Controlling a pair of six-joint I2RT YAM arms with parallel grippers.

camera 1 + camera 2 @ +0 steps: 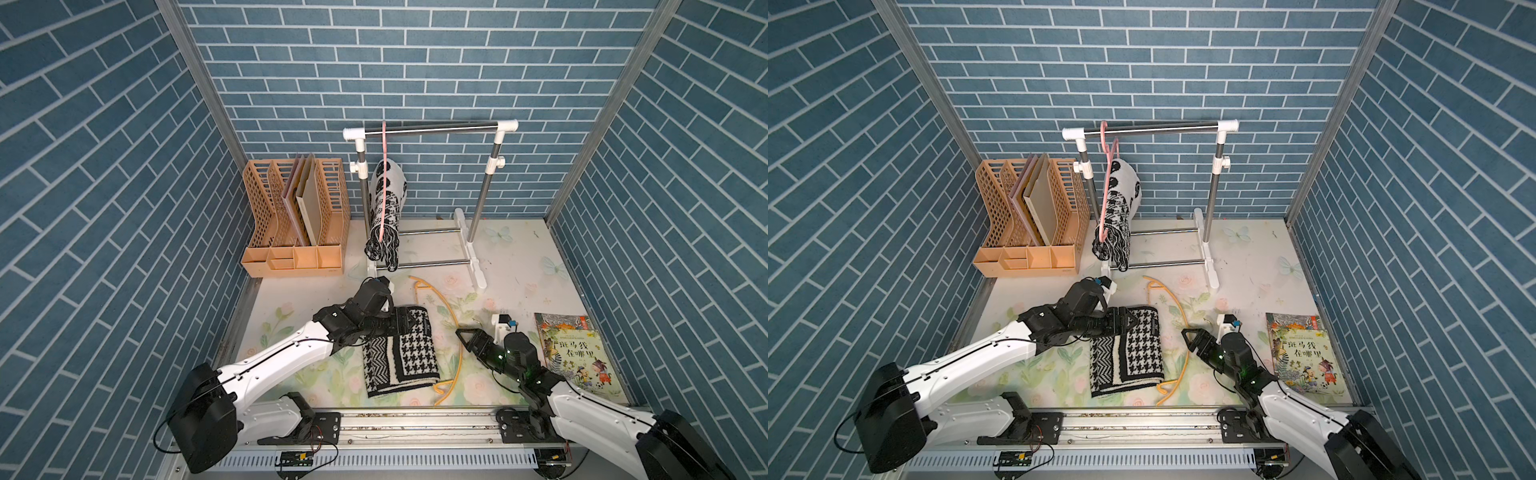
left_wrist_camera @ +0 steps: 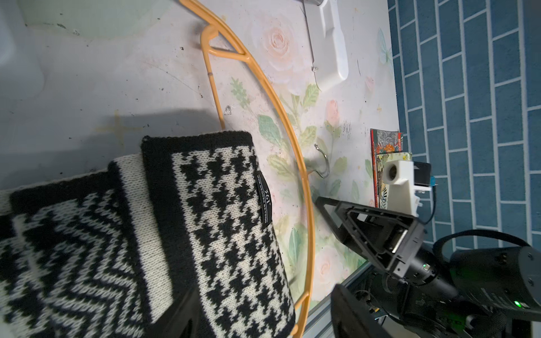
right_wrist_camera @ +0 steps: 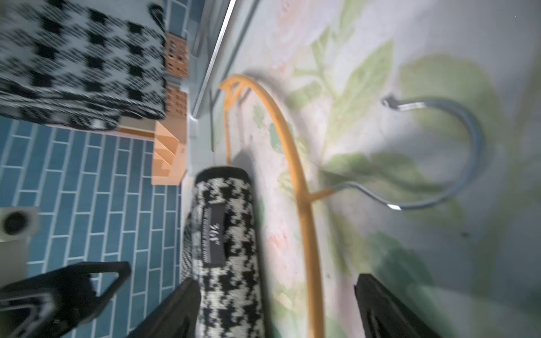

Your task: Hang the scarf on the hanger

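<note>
A folded black-and-white houndstooth scarf lies on the floral table. It covers the straight bar of an orange hanger lying flat; the hanger's arc curves along the scarf's right side. My left gripper is at the scarf's far end, open, well above the houndstooth fold. My right gripper stands open just right of the arc. In the blurred right wrist view the hanger and the scarf's edge lie between its fingers.
A clothes rack stands at the back, with another patterned scarf on a pink hanger. An orange file organiser is at the back left. A picture book lies at the right edge.
</note>
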